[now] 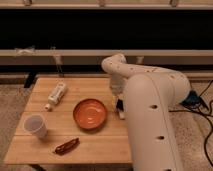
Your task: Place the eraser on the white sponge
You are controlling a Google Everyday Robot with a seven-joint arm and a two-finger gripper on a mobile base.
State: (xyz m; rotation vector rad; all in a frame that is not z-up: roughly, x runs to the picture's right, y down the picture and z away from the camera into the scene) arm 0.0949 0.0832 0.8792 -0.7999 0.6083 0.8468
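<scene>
My white arm fills the right side of the camera view and bends down over the right edge of the wooden table (75, 137). The gripper (120, 105) hangs low there, just right of the orange bowl (90, 113), and is mostly hidden by the arm. A small off-white patch, seemingly the white sponge (121, 115), lies on the table directly under the gripper. A dark bit sits at the gripper's tip; I cannot tell whether it is the eraser or part of the gripper.
A white tube-shaped bottle (56, 94) lies at the back left. A white cup (35, 125) stands at the front left. A reddish-brown wrapper-like thing (66, 145) lies near the front edge. Cables (202, 107) trail on the floor at the right.
</scene>
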